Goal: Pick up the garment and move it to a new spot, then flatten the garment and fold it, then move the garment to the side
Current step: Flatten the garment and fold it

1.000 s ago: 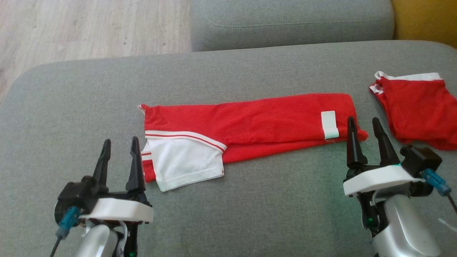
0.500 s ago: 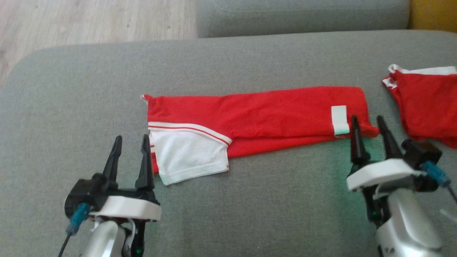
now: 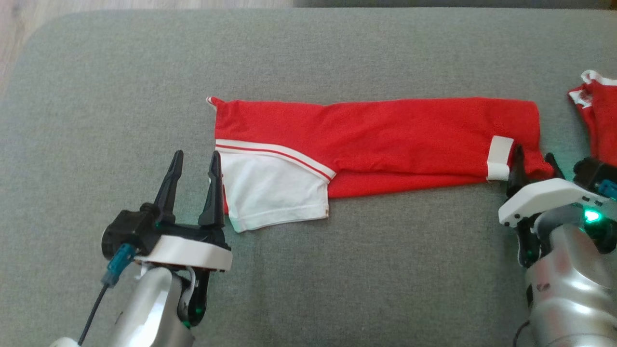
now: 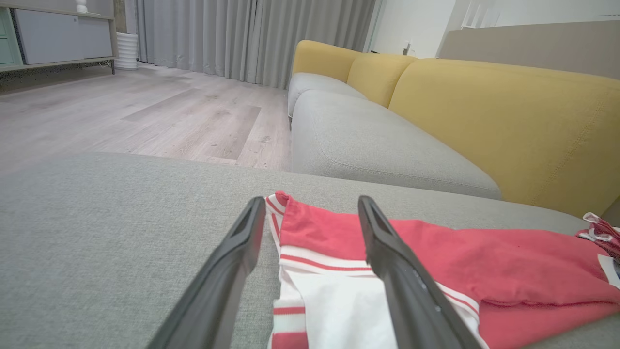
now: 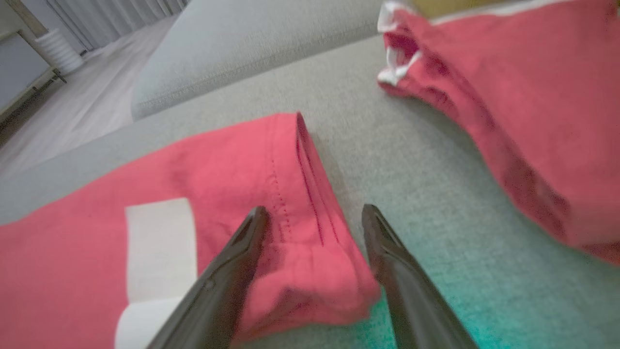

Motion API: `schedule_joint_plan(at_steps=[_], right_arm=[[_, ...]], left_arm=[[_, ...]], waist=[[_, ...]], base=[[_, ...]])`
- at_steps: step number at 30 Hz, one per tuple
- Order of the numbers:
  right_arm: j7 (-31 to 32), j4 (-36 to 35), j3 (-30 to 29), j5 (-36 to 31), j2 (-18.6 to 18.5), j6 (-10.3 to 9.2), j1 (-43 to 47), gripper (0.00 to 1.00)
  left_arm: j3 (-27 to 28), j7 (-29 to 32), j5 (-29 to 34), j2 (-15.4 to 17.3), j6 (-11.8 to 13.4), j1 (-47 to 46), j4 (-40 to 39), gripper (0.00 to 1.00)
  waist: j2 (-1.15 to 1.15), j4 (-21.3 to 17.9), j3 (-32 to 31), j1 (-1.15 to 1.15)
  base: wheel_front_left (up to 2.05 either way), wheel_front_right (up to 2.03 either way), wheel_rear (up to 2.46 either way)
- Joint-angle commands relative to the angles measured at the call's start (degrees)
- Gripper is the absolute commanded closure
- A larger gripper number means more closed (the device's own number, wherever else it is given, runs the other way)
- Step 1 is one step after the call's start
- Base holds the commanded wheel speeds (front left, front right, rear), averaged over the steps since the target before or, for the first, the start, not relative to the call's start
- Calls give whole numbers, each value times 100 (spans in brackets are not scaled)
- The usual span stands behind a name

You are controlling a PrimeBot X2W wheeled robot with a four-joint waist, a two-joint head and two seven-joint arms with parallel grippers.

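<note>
The garment, a red shirt with a white sleeve, lies folded into a long flat strip across the grey sofa cushion. It rests straight on the fabric, with no basket or box under it. It looks light, thin and limp, so it should sag and unfold if lifted from one end alone. The layered edges may also slide apart on the cushion's coarse weave. The safest holds are probably the two near corners, where several layers stack and a pinch can catch them all. The left claw stands open and empty at the strip's left end, with its fingers just beside the sleeve's edge. The right claw is open too, and in its wrist view the stitched hem corner bunches between its fingers, next to a white label. A second red garment lies nearby to the right, apart from the strip.
</note>
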Motion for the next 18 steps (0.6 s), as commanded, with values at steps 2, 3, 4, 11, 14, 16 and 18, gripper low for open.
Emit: schedule_joint_plan(at_steps=[2, 3, 4, 11, 14, 16, 18], right_arm=[[-23, 69, 42, -116, 28, -4, -253, 0], [-29, 238, 2, -124, 28, -4, -313, 0], [-46, 402, -23, -123, 28, -4, -371, 0], [-352, 1197, 124, -119, 28, -4, -725, 100], [-507, 1205, 120, -247, 28, -4, -797, 100], [-573, 1087, 35, -370, 25, -4, -808, 100], [-609, 933, -86, -471, -36, -4, -802, 100]], left_arm=[[244, -30, 83, 24, -32, -242, -156, 0], [251, -30, 95, 11, -44, -254, -147, 0], [259, -30, 107, 0, -55, -262, -135, 0], [357, -30, 181, -40, -110, -294, -50, 0], [406, -30, 213, -47, -126, -279, -30, 0], [438, -30, 236, -49, -135, -261, -40, 0], [467, -30, 258, -51, -145, -241, -61, 0]], waist=[[0, 34, 58, -1], [0, 40, 72, -1], [0, 41, 84, -1], [0, -29, 88, -1], [0, -109, 32, -1], [0, -169, -10, -1], [0, -225, -61, -1]], base=[[0, 0, 0], [0, 0, 0], [0, 0, 0], [0, 0, 0], [0, 0, 0], [0, 0, 0], [0, 0, 0]])
